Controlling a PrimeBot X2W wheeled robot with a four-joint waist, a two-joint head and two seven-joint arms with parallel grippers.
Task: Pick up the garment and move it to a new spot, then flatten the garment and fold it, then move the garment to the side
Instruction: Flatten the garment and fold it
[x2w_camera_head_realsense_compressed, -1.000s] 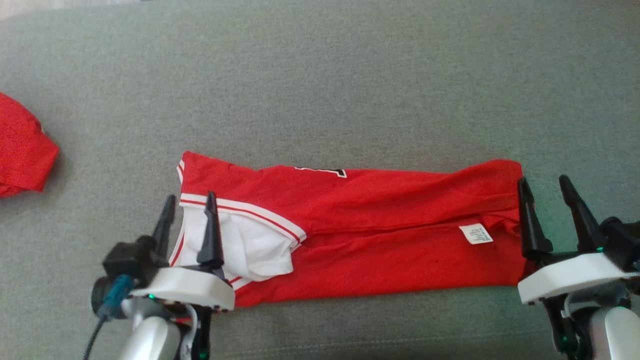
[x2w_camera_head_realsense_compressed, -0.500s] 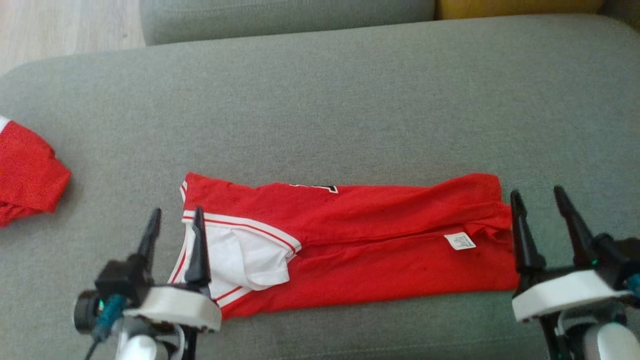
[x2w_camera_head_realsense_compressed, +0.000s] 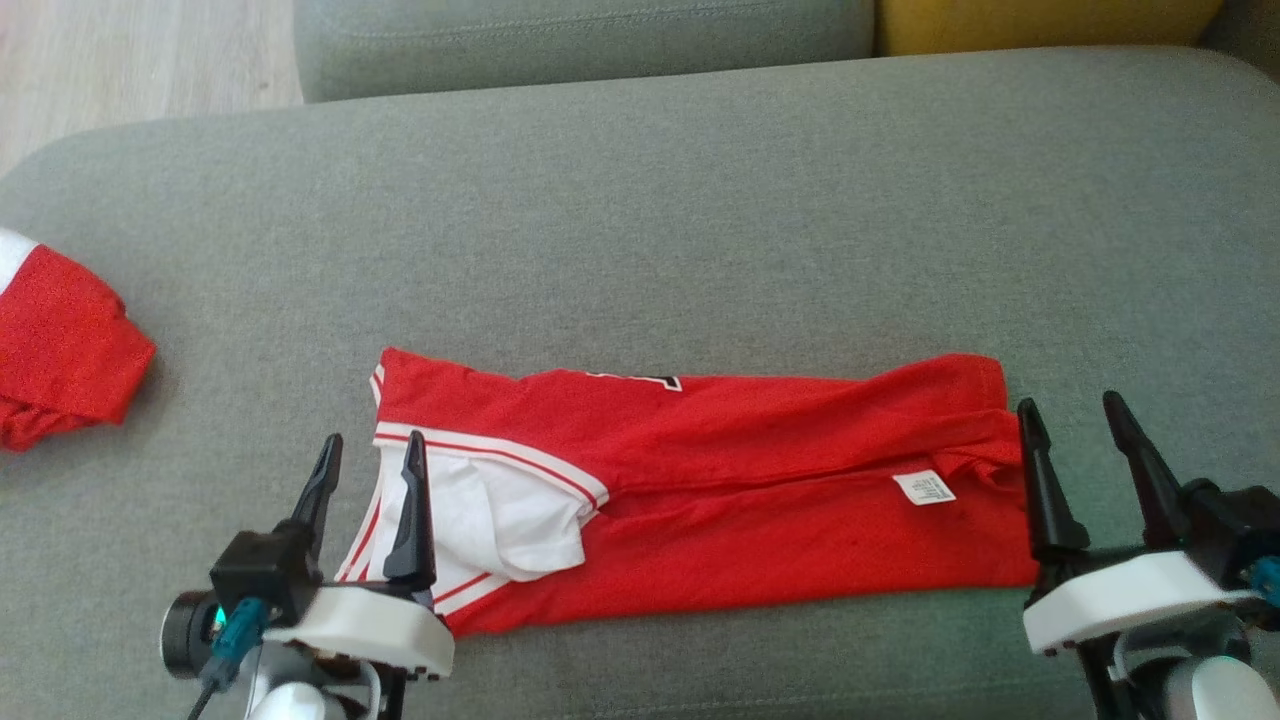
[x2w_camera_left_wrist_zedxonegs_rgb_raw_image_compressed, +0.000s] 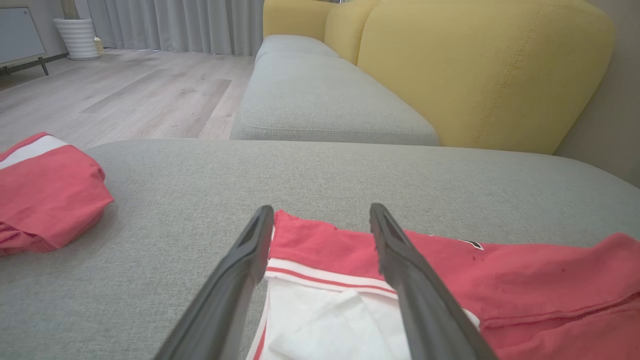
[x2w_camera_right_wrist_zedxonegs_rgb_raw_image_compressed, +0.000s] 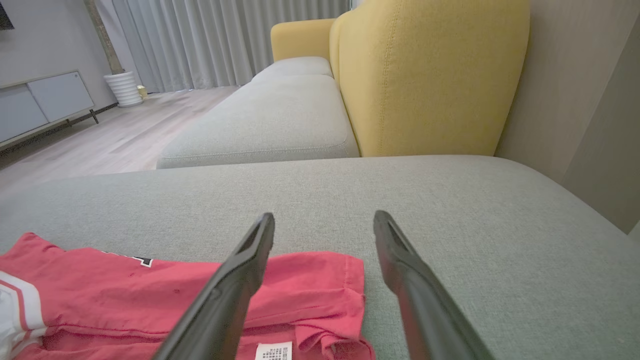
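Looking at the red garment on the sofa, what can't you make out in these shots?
Label print on the garment: too small in head view, cut by the bottom edge in right wrist view.
Black marking: folded under at the far edge.
Other red cloth: cut off by head view's left edge.
Left gripper: touching cloth or above it, unclear.

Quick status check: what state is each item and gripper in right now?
Red garment: folded into a long strip, lying on the grey cushion, ungripped.
Care label: exposed, facing up.
Left gripper: open at the white-trimmed end, holding nothing.
Right gripper: open at the opposite end, holding nothing.
Second red garment: bunched at the cushion's left edge.
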